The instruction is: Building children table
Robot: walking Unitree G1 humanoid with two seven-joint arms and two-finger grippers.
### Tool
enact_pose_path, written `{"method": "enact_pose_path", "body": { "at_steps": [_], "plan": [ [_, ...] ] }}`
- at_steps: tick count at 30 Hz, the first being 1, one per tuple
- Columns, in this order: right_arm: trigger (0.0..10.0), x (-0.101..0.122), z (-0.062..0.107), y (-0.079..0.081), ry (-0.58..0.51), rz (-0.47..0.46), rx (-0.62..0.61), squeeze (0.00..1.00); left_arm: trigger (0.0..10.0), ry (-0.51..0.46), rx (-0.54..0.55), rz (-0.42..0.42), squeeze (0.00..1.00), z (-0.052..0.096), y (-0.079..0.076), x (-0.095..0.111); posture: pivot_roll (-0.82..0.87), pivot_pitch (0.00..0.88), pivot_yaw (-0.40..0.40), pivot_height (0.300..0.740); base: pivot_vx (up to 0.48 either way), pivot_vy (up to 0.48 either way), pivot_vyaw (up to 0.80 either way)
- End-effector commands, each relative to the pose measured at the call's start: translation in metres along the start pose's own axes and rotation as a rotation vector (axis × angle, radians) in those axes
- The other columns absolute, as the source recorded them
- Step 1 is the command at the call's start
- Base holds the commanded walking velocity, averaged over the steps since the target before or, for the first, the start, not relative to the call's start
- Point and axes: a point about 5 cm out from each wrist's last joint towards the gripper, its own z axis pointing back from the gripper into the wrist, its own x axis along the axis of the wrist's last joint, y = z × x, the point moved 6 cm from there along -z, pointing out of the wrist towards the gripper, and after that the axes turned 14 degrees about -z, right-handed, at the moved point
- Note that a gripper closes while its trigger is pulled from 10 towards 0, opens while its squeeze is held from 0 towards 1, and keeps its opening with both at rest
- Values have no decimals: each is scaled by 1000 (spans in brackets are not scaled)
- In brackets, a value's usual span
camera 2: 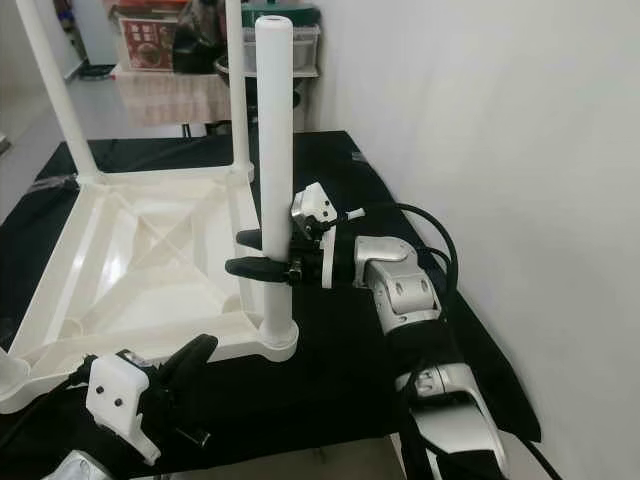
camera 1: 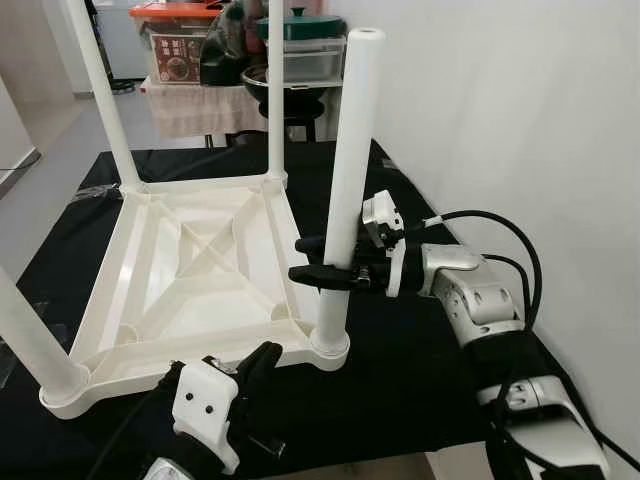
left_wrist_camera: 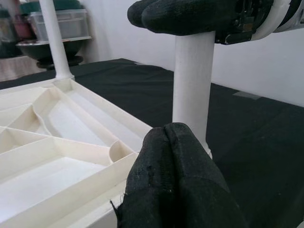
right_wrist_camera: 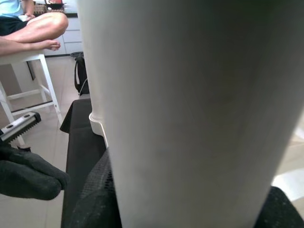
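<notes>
Late in the build, by the look of it. One white plastic tabletop (camera 1: 190,270) lying upside down on the black cloth-covered surface (camera 1: 420,370), ribbed underside facing up. Four white legs counted, one at each corner: far-left leg (camera 1: 105,95), far-right leg (camera 1: 275,90), near-left leg (camera 1: 30,340) leaning out of frame, and near-right leg (camera 1: 350,180) standing upright in its corner socket (camera 1: 328,345).

Right gripper (camera 1: 322,262) clamped around the near-right leg partway up, black fingers wrapped on either side of the tube, arm reaching in from the wall side. Close up in the right wrist view, the leg (right_wrist_camera: 190,104) pressed between the dark pads. Probably seating or twisting this last leg home; whether fully pushed down into the socket, impossible to judge from here.

Left gripper (camera 1: 262,362) low at the near edge of the tabletop, just beside the same corner, fingers pressed together with nothing between them. In the left wrist view, fingertips (left_wrist_camera: 175,175) closed and pointing at the base of the leg (left_wrist_camera: 192,90).

Left to do, as a judgement: confirm all four legs firm, release, then turn the table onto its feet.

Beyond the cloth: one small table with a storage box (camera 1: 175,40) and one lidded container (camera 1: 305,45). One seated person's bare legs (right_wrist_camera: 33,28) in the right wrist view.
</notes>
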Motion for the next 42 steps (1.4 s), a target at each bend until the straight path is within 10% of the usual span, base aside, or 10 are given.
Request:
{"method": "enact_pose_path", "body": {
  "at_steps": [1, 11, 19, 20, 21, 24, 25, 35, 36, 42],
  "plan": [
    [0, -3, 0, 0, -1, 6, 7, 0, 10000, -11, -1, -6, 0, -1, -1, 3, 58, 8, -66, 740, 0, 0, 0],
    [0, -77, -14, -2, -109, -201, -802, 0, 10000, -13, 3, -3, 0, -1, 4, 3, 17, 48, -43, 740, 0, 0, 0],
    [0, -68, -27, -5, -93, -142, -728, 0, 10000, -22, -11, 9, 0, -4, 4, 2, 35, 35, -64, 740, 0, 0, 0],
    [980, -68, -30, -4, -74, -137, -708, 0, 10000, -22, -6, 7, 0, -5, 4, 2, 41, 35, -69, 740, 0, 0, 0],
    [10000, -69, -34, -2, -51, -121, -675, 0, 10000, -21, -2, 3, 0, -5, 4, 2, 41, 35, -69, 740, 0, 0, 0],
    [10000, -67, -36, 1, -43, -108, -654, 0, 10000, -21, 2, -1, 0, -5, 4, 2, 43, 33, -70, 740, 0, 0, 0],
    [10000, -63, -38, 1, -56, -112, -614, 1000, 10000, -21, 2, -1, 0, -5, 4, 2, 44, 34, -70, 740, 0, 0, 0],
    [10000, -32, -41, 35, 17, 31, -108, 984, 10000, -22, -6, 10, 0, -6, 2, 2, 48, 21, -78, 740, 0, 0, 0],
    [10000, -33, -38, 39, 57, 31, -14, 0, 10000, -22, -6, 10, 0, -7, 2, 1, 53, 22, -79, 740, 0, 0, 0],
    [10000, -26, -36, 38, 82, 12, 98, 0, 10000, -21, -4, 9, 0, -7, 2, 1, 61, 15, -76, 740, 0, 0, 0]
  ]
}}
